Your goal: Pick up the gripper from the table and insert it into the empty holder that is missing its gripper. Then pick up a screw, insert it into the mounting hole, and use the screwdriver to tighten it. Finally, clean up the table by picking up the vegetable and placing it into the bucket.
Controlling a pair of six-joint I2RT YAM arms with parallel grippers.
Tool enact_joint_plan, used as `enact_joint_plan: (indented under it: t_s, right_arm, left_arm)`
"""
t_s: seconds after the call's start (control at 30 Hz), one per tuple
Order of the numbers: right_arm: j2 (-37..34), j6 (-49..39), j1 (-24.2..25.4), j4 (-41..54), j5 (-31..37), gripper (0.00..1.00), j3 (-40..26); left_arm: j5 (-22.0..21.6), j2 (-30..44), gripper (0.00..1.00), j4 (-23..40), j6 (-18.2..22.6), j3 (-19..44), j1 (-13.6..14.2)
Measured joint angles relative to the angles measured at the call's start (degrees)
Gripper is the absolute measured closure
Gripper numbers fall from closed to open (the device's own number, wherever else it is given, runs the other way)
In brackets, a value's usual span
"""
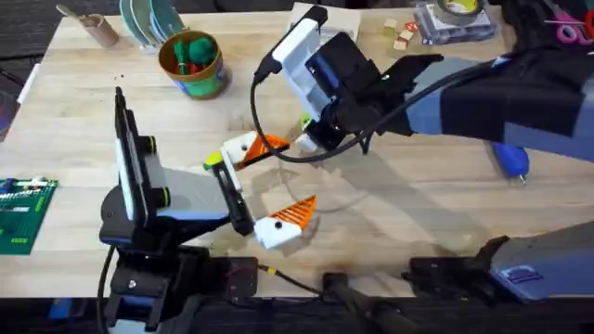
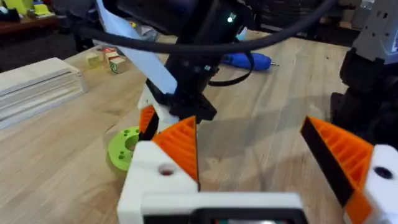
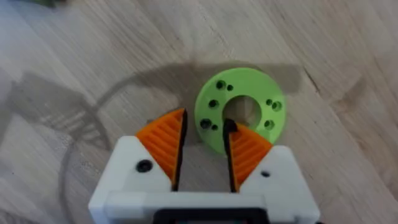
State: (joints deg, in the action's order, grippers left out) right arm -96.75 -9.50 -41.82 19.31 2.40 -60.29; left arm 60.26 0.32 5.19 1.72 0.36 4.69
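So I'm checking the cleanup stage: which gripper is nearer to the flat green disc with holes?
The right. The right gripper sits right at the green disc, one orange pad over its edge. The left gripper is open and close by, just front-left of the disc.

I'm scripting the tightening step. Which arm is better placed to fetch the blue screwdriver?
Right, probably. The screwdriver lies far right, on the right arm's own side. The right gripper is at mid-scene, while the left gripper sits farther left and would have to cross over.

Screwdriver [image 2: 247,60] blue; bucket [image 1: 193,62] orange-rimmed, green-blue patterned; holed disc [image 3: 241,109] green; pincer pads [image 3: 163,142] orange, ribbed.
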Motion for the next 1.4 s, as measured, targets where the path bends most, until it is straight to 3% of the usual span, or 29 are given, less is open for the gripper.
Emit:
enact_joint_plan:
  t_s: [0.37, 0.53, 1.17, 1.4]
  right_arm:
    - [-0.1, 0.0, 0.0, 0.0, 0.4, 0.636, 0.0]
    - [-0.9, 0.0, 0.0, -0.1, 0.4, 0.731, 0.0]
    - [-0.9, 0.0, 0.0, -0.8, 0.6, 0.767, 0.0]
    - [-1.0, 0.0, 0.0, -0.9, 0.6, 0.89, 0.0]
  left_arm:
    - [0.0, 0.0, 0.008, 0.0, 0.0, 0.0, 0.0]
    - [0.0, 0.0, 0.008, 0.0, 0.0, 0.0, 0.0]
    - [0.0, 0.0, 0.007, 0.0, 0.0, 0.0, 0.0]
    - [0.0, 0.0, 0.007, 0.0, 0.0, 0.0, 0.0]
